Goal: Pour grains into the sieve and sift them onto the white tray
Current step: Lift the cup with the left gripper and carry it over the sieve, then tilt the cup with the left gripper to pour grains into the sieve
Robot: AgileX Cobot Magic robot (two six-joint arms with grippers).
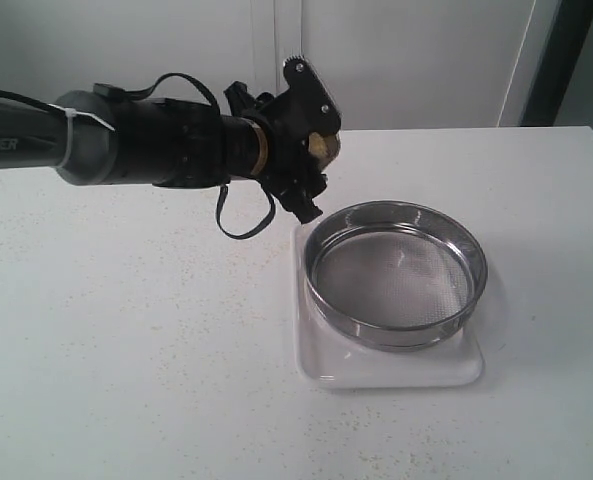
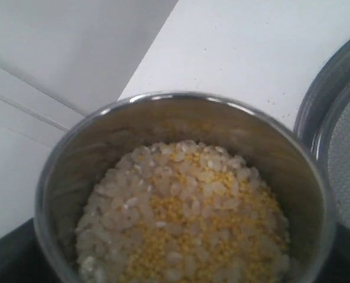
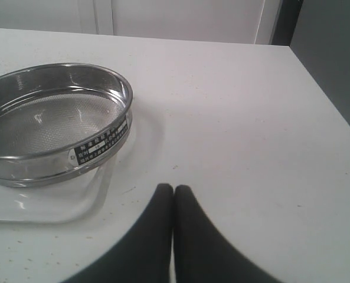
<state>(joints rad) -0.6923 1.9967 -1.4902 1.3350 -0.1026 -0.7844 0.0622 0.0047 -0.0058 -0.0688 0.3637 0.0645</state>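
While one cup [image 2: 180,115] holds grains [image 2: 186,218] — one sieve [image 1: 396,275] tops one white tray [image 1: 376,365].

Left gripper [image 1: 316,146] and cup [image 2: 180,121] hang left of the sieve [image 1: 401,336]; the table [image 1: 546,200] rightward lies open.

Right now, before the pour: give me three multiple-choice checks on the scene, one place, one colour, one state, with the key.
1. Where is the sieve?
A. held in the air
B. on the white tray
C. in a gripper

2. What colours are the grains in the steel cup?
A. yellow and whitish
B. black
C. green

3. State of the right gripper?
A. open
B. shut on the cup
C. shut, empty

Key:
1. B, the sieve rests on top of the tray.
2. A, the cup holds mixed yellow and pale bits.
3. C, its fingers meet with nothing between them.
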